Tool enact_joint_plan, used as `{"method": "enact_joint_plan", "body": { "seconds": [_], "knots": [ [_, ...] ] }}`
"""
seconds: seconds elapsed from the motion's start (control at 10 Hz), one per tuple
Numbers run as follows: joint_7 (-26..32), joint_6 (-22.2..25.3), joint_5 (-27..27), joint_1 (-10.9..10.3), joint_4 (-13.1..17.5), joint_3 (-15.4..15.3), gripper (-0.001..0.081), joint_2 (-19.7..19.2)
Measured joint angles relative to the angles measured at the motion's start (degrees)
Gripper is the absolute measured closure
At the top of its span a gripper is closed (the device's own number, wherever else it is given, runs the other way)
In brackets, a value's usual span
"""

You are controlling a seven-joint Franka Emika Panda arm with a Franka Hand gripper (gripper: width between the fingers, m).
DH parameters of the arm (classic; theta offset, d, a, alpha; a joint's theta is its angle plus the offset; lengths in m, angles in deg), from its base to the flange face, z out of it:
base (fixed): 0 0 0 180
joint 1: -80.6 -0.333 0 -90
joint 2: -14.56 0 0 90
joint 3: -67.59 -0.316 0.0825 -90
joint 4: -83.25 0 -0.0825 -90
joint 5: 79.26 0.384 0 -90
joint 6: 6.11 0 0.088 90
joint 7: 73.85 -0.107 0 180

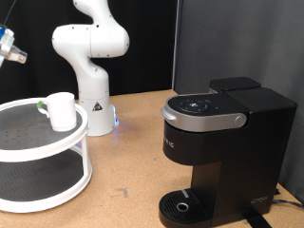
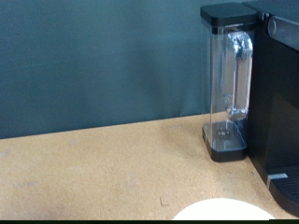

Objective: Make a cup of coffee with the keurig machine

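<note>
Dark panels back a tan particle-board tabletop (image 1: 133, 142). At the exterior view's lower right stands the boxy matte-black keurig machine (image 1: 223, 152), silver lid handle down, round drip tray bare. At lower left sits a white two-tier round shelf (image 1: 38, 166); the plain white ceramic cup (image 1: 62, 111) stands on its top tier. The gripper (image 1: 9, 45) hangs at the upper left edge, well apart from both; its finger spacing cannot be determined. The wrist view shows the machine's clear water tank (image 2: 229, 84).

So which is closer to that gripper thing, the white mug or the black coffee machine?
The cup, on the white shelf stand's upper tier. The gripper hangs above it; the keurig machine stands opposite.
</note>
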Motion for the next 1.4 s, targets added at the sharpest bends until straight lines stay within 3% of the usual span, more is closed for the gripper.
{"method": "enact_joint_plan", "body": {
  "seconds": [0.6, 0.7, 0.8, 1.0, 1.1, 1.2, 1.3, 1.4],
  "knots": [
    [4.10, -10.93, -2.14, 0.09, -7.28, 0.66, 0.0802, -1.88],
    [4.31, -12.41, -2.14, 0.10, -8.30, 0.85, 0.0609, -1.90],
    [4.48, -13.63, -2.14, 0.13, -9.28, 1.03, 0.0609, -1.92],
    [4.75, -14.33, -2.15, 0.15, -10.97, 1.66, 0.0292, -1.99],
    [4.76, -14.61, -2.15, 0.16, -11.73, 1.88, 0.0292, -2.00],
    [4.76, -14.92, -2.10, 0.16, -12.37, 1.98, 0.0109, -2.00],
    [4.84, -15.51, -1.82, 0.16, -13.01, 2.08, 0.0033, -2.00],
    [5.07, -15.76, -1.56, 0.16, -13.45, 2.25, 0.0033, -1.99]
  ]
}}
